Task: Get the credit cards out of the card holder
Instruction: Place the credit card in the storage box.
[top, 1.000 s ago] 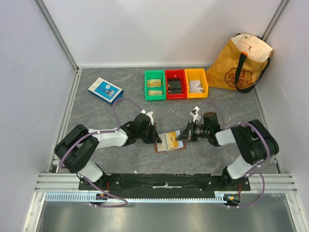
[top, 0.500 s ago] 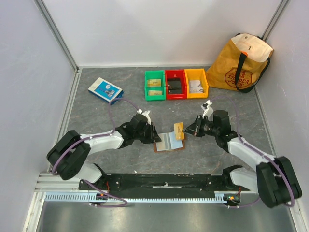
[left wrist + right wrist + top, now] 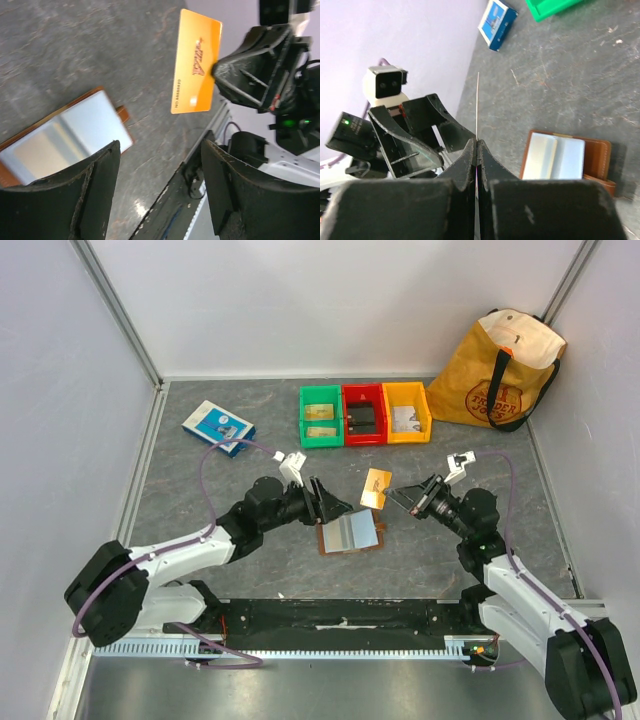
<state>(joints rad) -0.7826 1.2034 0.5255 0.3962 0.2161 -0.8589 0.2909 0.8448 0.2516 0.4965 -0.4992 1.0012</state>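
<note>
Right tool [image 3: 392, 493]: clenched on one credit card [image 3: 375, 488], the two fingers pressed flat against its faces at one edge; in the right wrist view the card appears edge-on as a thin line rising from the fingertips.
Left tool [image 3: 336, 508]: released, fingers spread wide, nothing between them; it hangs over the left end of the card holder [image 3: 350, 534]. It is not touching the card holder.
Credit card, location: lifted off the worktop [image 3: 190, 480], between the two tools and clear of the card holder. Its orange-gold printed face is turned toward the left wrist camera.
Card holder, location: lies opened flat on the worktop, near the front, between the two arms. Pale blue-grey inner faces are up and a brown leather border shows around them.
Card holder, contents: a tan patch shows on one inner face in the left wrist view; whether it is a second card cannot be told.
Count, credit cards in plain sight: one.
Count, card holders: one.
Count, bins: three in a row at the back of the worktop, green bin [image 3: 321, 443], red bin [image 3: 364, 441], yellow bin [image 3: 408, 437].
Green bin, contents: two flat tan items, too small to identify.
Count, other items: one blue-and-white box [image 3: 218, 426] at the back left, one tote bag [image 3: 497, 370] at the back right.
</note>
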